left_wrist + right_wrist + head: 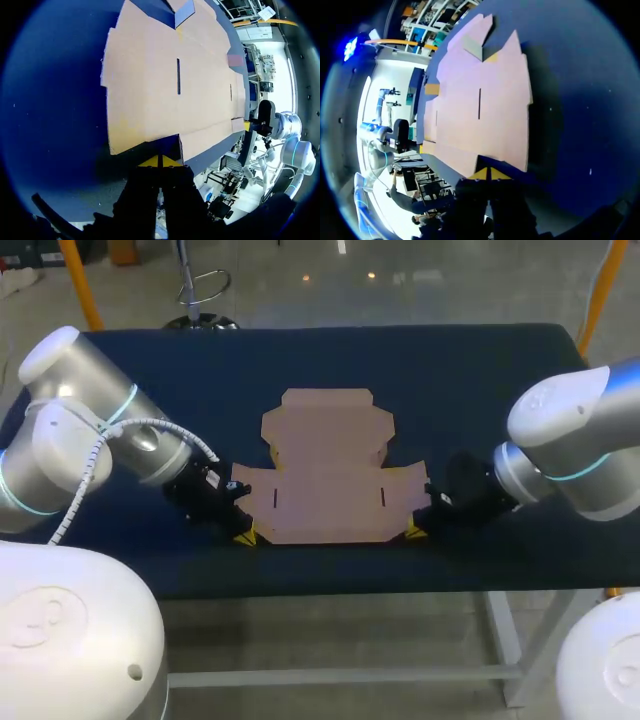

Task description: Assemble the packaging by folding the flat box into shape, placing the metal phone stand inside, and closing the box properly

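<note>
Where the dark blue table (480, 370) nears its front edge, a flat brown cardboard box blank (330, 480) lies unfolded at the middle of the surface. Its flaps are spread out and its narrower tabbed end points toward the far edge. Two short dark slits (274, 498) are cut into its near panel, one toward each side. The card's face shows plain brown with no readable print.

The left gripper (245, 535) sits low at the blank's front-left corner, and the right gripper (413, 532) sits low at its front-right corner, both close to the table's front edge.

In the left wrist view the left gripper (160, 161) has its yellow tips pressed together with only a thin seam between them. They lie just beside the blank's (150, 90) near edge, at a step in its outline. Whether they touch the card cannot be told. The other arm's gripper shows at the blank's far corner.

In the right wrist view the right gripper (487, 173) likewise has its tips drawn tight together, right at the edge of the blank (485, 115), over the blue surface (570, 100).
</note>
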